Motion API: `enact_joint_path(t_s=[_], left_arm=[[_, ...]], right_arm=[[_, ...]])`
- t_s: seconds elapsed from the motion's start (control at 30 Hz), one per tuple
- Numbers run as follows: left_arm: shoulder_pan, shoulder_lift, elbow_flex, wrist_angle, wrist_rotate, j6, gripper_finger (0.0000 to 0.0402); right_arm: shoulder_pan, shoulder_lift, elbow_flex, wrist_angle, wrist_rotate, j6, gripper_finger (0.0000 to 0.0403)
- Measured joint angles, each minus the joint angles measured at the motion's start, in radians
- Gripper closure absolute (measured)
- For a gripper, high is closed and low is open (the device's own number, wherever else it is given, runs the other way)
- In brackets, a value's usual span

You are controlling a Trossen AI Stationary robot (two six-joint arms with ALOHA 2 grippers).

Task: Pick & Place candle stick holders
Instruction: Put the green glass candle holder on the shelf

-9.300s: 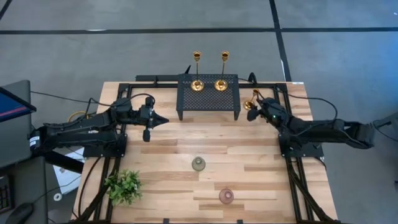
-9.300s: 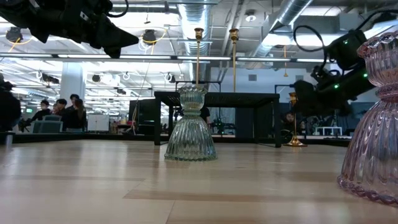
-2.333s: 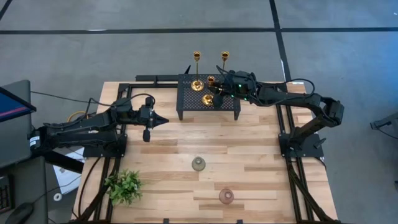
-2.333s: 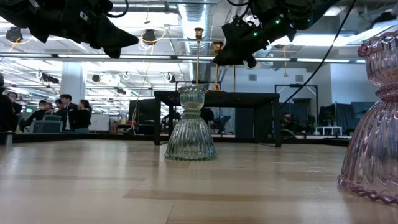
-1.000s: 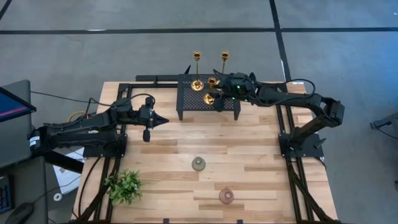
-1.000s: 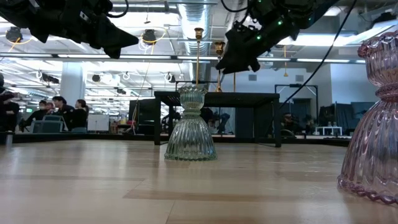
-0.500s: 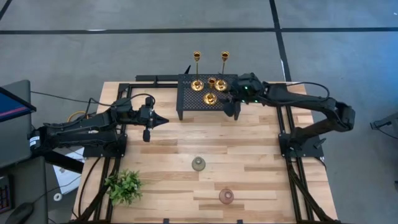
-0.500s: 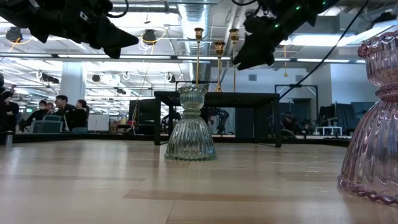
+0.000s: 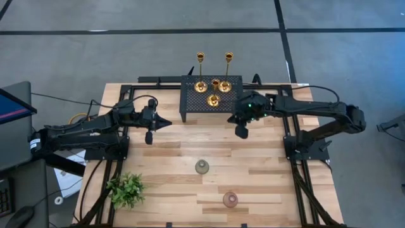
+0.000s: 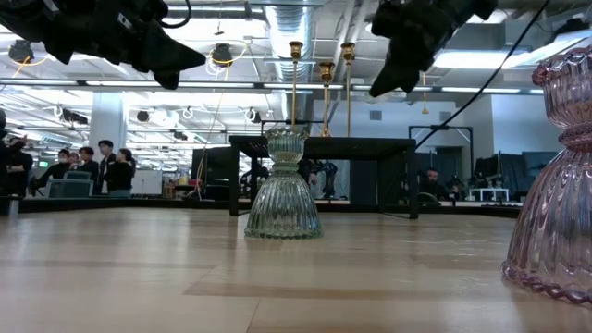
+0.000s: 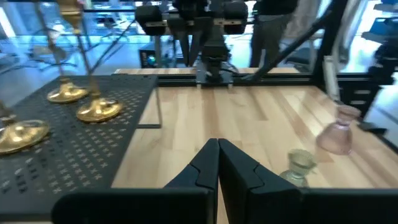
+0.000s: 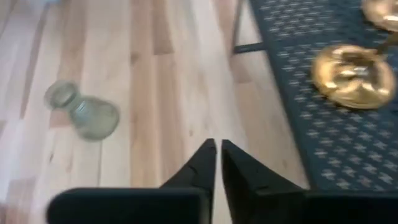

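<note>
Right pincer is closed and empty, center-right; three gold candlesticks stand on the rack up top. We'd open wide, drop onto the grey-green cup at lower center.

My table is pale wood in glued planks, smooth with a soft satin sheen and visible grain. The rack reads as black perforated metal, matt, its holes in a fine regular pattern. I see three candlesticks on it in polished gold metal, mirror-bright on the flared bases. The grey-green cup looks like ribbed clear glass, glossy, catching highlights along its flutes; the pinkish cup is the same fluted glass, tinted rose. Both grippers, left gripper and right gripper, show matt black fingers, hard plastic by the look. The plant has dull green leaves.
</note>
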Motion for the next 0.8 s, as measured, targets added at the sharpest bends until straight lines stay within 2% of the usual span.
enact_joint_path(t_s=[0.1,0.33,0.53,0.7,0.8], left_arm=[[-0.015,0.013,0.000,0.002,0.056,0.006,0.0394],[-0.130,0.104,0.000,0.005,0.058,0.032,0.0397],[-0.293,0.210,0.000,0.060,-0.131,0.065,0.0398],[-0.436,0.274,0.000,0.069,-0.231,0.112,0.0398],[-0.500,0.304,0.000,0.071,-0.287,0.136,0.0398]], right_arm=[[0.055,0.000,0.000,0.005,0.022,-0.016,0.0395],[0.178,-0.022,0.000,0.030,0.113,-0.018,0.0402],[0.267,-0.026,0.001,0.068,0.195,-0.002,0.0402],[0.326,-0.026,0.001,0.075,0.272,0.000,0.0403],[0.349,-0.026,0.001,0.105,0.275,0.000,0.0403]])
